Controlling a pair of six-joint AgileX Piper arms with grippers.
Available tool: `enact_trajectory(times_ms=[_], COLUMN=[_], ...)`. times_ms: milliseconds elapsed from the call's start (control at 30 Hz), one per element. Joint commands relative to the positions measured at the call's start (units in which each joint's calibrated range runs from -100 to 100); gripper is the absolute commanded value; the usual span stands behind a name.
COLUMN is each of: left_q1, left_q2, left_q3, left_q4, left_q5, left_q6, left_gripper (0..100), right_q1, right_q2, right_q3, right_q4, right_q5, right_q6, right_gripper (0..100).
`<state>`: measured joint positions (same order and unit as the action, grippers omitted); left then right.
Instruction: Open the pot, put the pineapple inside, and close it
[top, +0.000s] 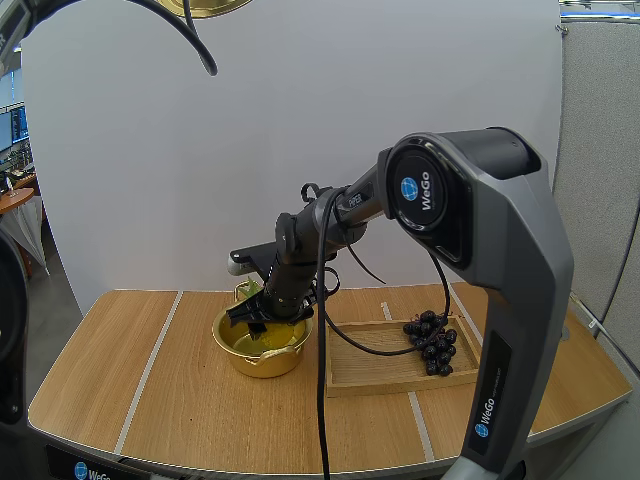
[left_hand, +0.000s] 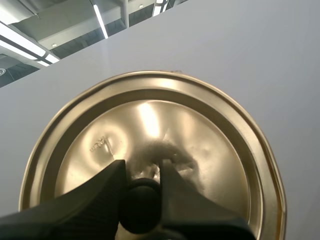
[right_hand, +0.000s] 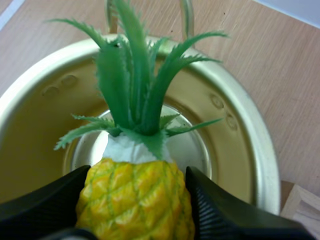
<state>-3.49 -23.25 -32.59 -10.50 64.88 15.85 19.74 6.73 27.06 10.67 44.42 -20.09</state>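
The gold pot (top: 262, 345) stands open on the table, left of the wooden tray. My right gripper (top: 262, 314) reaches down into its mouth. Its fingers are shut on the yellow pineapple (right_hand: 136, 197), whose green leaves (right_hand: 132, 87) point toward the pot's far wall, over the pot's shiny bottom (right_hand: 187, 145). The gold lid (left_hand: 150, 150) is held up in the air, its top side turned to the camera. My left gripper (left_hand: 142, 192) is shut on the lid's black knob (left_hand: 139, 207). The lid's edge (top: 205, 8) shows at the top of the high view.
A wooden tray (top: 365, 370) lies right of the pot, with a bunch of dark grapes (top: 433, 342) at its right end. The tray's corner (right_hand: 302, 202) sits close beside the pot's rim (right_hand: 260, 150). Bare tabletop (top: 130, 370) spreads to the left and in front.
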Motion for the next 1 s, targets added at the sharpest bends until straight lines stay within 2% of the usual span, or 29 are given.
enact_trajectory(times_ms=[0, 533, 667, 967], left_q1=[0.02, 0.02, 0.02, 0.02], left_q2=[-0.4, -0.4, -0.4, -0.4], left_q3=[-0.5, -0.5, -0.5, -0.5], left_q4=[0.1, 0.1, 0.1, 0.1], left_q5=[-2.6, -2.6, -2.6, -2.6], left_q6=[-0.4, -0.4, -0.4, -0.4], left_gripper=[0, 0, 0, 0], right_q1=[0.0, 0.0, -0.2, 1.1], right_q2=[0.4, 4.2, 4.2, 4.1], right_q3=[-0.4, -0.4, -0.4, -0.4], right_q4=[-0.5, -1.1, -5.9, -5.4], right_q5=[0.0, -0.4, -1.2, 0.5], right_q6=[0.0, 0.0, 2.6, 2.7], right_gripper=[0, 0, 0, 0])
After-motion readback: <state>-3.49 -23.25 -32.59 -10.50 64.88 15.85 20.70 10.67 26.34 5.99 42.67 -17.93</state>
